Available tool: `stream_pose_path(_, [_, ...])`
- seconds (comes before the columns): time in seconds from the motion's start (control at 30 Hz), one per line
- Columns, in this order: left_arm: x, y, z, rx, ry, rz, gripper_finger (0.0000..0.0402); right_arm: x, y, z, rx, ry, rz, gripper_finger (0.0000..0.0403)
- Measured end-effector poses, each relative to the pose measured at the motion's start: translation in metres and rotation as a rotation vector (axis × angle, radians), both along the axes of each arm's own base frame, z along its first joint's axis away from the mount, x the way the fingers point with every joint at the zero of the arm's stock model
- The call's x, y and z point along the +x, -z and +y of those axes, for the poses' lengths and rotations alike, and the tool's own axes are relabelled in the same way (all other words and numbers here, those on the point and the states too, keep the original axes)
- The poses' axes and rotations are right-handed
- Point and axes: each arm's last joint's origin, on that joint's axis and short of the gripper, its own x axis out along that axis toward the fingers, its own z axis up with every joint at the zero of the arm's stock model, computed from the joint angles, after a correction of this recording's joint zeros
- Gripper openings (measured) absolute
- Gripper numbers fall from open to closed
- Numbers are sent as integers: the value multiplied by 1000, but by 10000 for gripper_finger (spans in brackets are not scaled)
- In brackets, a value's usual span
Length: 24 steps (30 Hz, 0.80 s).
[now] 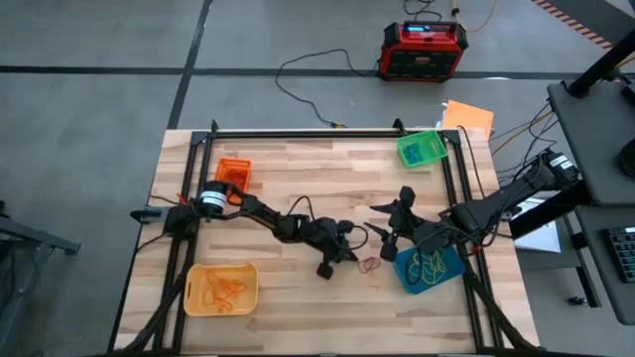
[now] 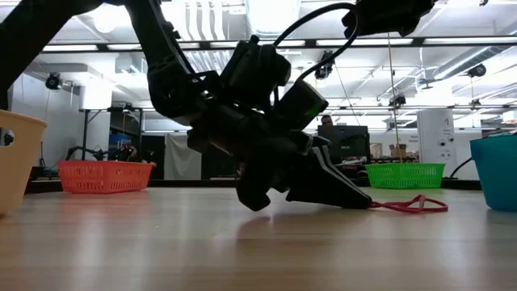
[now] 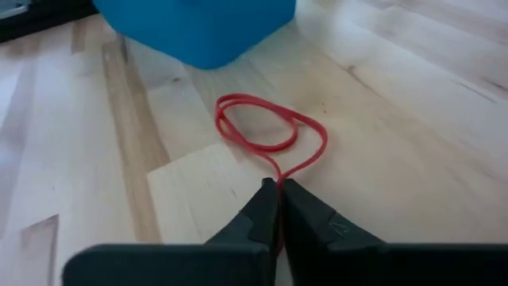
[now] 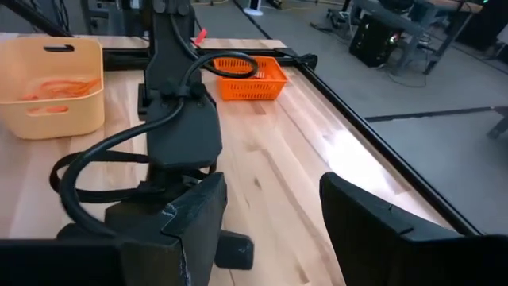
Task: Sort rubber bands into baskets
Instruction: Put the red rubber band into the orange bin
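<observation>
Left wrist view shows my left hand [image 3: 279, 191] clenched on the near end of a red rubber band [image 3: 270, 131], which lies flat on the tabletop [image 3: 397, 119] just beside the blue basket [image 3: 198, 28]. I'm pinching low so the thin loop can't slip. My right hand [image 4: 270, 214] waits released above the tabletop nearby.
</observation>
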Motion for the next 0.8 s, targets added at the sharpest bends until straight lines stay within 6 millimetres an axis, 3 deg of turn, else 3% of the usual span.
stream_pose_path(0.17, [-2, -4, 1, 8, -15, -2, 0, -3, 3, -2, 13, 23, 32, 199])
stream_pose_path(0.33, [-18, -22, 6, 45, -45, -17, 0, -7, 1, -5, 4, 97, 24, 199])
stream_pose_path(0.63, [-75, -78, 15, 113, -204, -108, 0, -10, -7, -11, -46, 198, -11, 199])
stream_pose_path(0.8, [-105, -91, 22, 191, -340, -84, 0, -6, -5, -15, -41, 224, -11, 199])
